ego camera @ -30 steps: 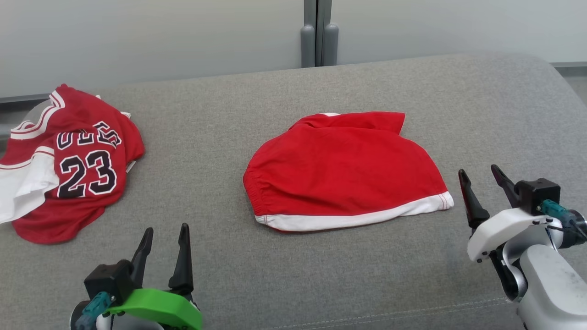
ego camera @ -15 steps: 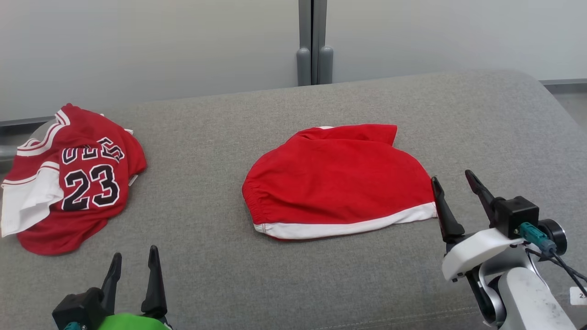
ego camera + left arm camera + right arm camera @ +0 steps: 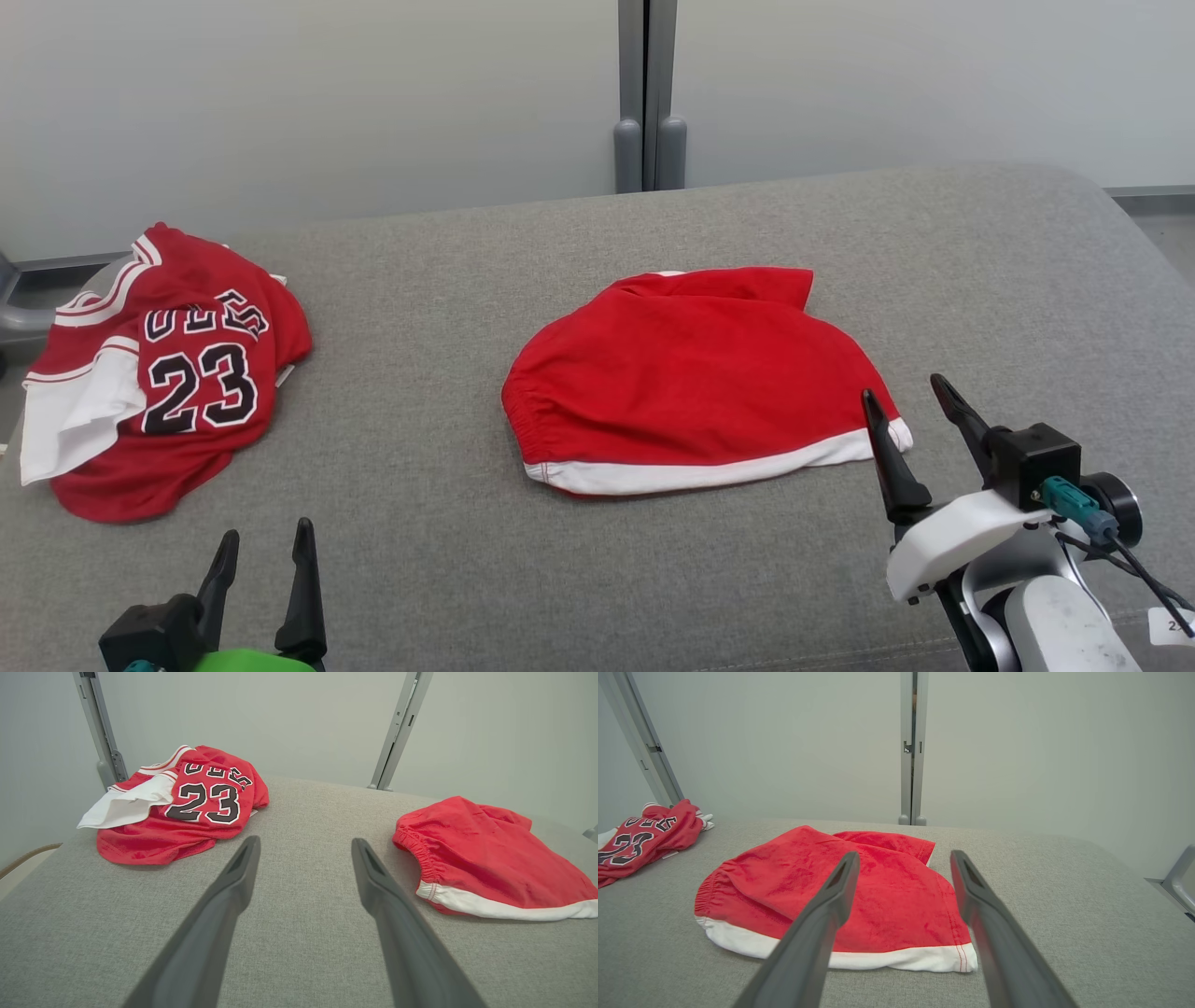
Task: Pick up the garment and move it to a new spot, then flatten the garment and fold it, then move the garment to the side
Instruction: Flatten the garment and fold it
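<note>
Cloth is what the robot has to move here. The red shorts [image 3: 695,373] lie in the middle of the grey surface [image 3: 420,523]. They look folded over, with a white band [image 3: 691,474] along the near edge and a bunched stretchy waist [image 3: 518,411] at the left end. A red jersey [image 3: 177,373] with the number 23 sits in a heap far off to the left, well apart from the shorts.

The right hand [image 3: 903,388] is just beside the right corner of the shorts. Its two fingers are spread wide and it holds nothing. The left hand [image 3: 267,530] is low at the near left, also wide open and empty, and not close to either piece of clothing.

The shorts should be light, soft and floppy. If they are lifted by one spot, they will likely droop and the fold may fall open. A good plan is to pinch both layers at the white corner next to the right hand. The thick waist at the other end looks like a good place for the left hand. The cloth is thin, so the fingers must go right down to the surface to catch it.
</note>
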Robot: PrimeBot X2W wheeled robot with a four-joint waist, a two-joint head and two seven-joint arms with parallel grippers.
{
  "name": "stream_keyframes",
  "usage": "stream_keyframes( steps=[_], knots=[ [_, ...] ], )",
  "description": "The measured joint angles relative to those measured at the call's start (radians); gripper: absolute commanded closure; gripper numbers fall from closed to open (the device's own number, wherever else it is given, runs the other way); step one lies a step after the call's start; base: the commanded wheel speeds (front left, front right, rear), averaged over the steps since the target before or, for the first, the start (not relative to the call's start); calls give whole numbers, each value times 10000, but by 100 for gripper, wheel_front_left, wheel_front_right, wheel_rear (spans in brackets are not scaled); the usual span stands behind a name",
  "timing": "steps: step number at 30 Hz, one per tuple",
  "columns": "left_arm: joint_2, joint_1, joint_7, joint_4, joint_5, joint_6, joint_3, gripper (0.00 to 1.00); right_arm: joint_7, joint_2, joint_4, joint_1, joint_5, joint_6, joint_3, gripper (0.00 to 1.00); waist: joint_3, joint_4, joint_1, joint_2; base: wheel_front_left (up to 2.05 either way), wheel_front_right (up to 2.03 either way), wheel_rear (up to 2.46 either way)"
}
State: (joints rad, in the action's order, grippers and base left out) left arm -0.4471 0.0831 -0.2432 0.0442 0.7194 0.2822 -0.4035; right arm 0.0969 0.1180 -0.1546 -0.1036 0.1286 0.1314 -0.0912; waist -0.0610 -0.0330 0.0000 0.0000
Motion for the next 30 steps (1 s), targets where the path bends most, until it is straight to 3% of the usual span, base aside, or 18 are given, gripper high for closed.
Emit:
stream_keyframes(
  steps=[19, 30],
  knots=[
    [-65, -17, 359, -232, -86, 213, -326, 0, -253, -117, 261, 168, -33, 0, 79, 0, 140, -89, 0, 0, 0, 0, 0],
    [548, -1874, 1110, 1421, -360, -986, -1538, 0, -263, -61, 100, 3, 4, 0, -36, 0, 747, -437, 0, 0, 0, 0, 0]
  ],
)
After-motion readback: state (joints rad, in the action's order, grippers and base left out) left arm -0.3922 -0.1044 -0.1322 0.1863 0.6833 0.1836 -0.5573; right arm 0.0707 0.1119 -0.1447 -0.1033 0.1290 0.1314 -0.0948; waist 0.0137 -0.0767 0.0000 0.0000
